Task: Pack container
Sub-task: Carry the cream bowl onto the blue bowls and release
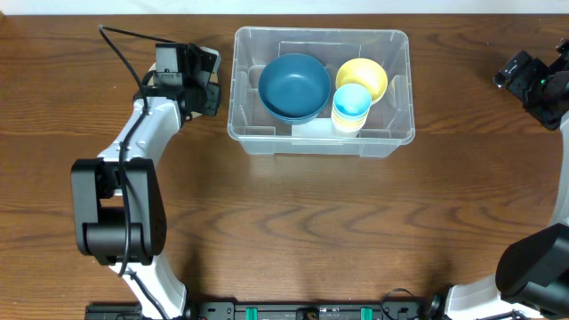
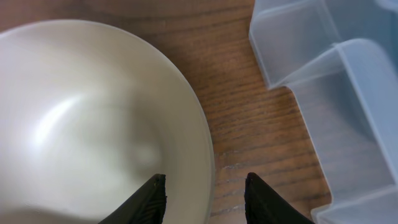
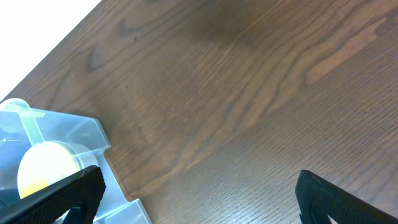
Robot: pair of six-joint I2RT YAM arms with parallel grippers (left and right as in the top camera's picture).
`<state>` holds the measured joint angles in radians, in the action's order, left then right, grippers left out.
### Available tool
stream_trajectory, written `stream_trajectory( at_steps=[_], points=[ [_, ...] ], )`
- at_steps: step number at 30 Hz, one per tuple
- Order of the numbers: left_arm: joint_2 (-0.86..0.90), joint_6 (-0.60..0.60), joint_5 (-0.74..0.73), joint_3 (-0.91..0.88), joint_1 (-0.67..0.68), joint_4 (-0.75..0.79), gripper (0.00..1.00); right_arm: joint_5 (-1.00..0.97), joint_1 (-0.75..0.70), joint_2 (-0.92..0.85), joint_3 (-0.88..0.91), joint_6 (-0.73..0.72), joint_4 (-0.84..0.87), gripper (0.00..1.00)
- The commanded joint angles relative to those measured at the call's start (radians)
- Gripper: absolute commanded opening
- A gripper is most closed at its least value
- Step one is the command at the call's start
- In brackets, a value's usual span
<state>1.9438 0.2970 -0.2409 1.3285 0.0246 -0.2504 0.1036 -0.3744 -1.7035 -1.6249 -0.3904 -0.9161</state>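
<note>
The clear container [image 1: 320, 33] stands at the back centre of the table and holds a blue bowl [image 1: 293, 84], a yellow bowl [image 1: 364, 76] and a light-blue cup [image 1: 352, 102]. My left gripper [image 1: 206, 80] hovers just left of it. In the left wrist view a cream bowl [image 2: 81, 124] fills the left side. The left gripper [image 2: 204, 186] straddles its rim, one finger inside and one outside, with a gap on each side. The container's corner [image 2: 336, 93] is close on the right. My right gripper [image 3: 199, 208] is wide open over bare wood, right of the container [image 3: 74, 134].
In the overhead view the cream bowl is hidden under the left arm [image 1: 142, 133]. The right arm [image 1: 533, 80] sits at the far right edge. The yellow bowl [image 3: 43, 165] shows through the container wall in the right wrist view.
</note>
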Motion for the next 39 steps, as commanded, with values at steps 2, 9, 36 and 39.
stream_trajectory(
  at_steps=[2,9,36,39],
  points=[
    [0.043,0.021,0.018,0.000,-0.001,0.017,0.37,-0.003,-0.005,0.026,-0.007,-0.009,0.000,0.99],
    [0.046,0.021,0.107,0.000,-0.002,0.027,0.27,-0.002,-0.005,0.026,-0.007,-0.009,0.000,0.99],
    [-0.229,0.011,0.261,0.000,-0.001,0.027,0.06,-0.003,-0.005,0.026,-0.007,-0.009,0.000,0.99],
    [-0.302,-0.008,0.260,0.000,0.000,0.020,0.06,-0.003,-0.005,0.026,-0.007,-0.009,0.000,0.99]
  ],
)
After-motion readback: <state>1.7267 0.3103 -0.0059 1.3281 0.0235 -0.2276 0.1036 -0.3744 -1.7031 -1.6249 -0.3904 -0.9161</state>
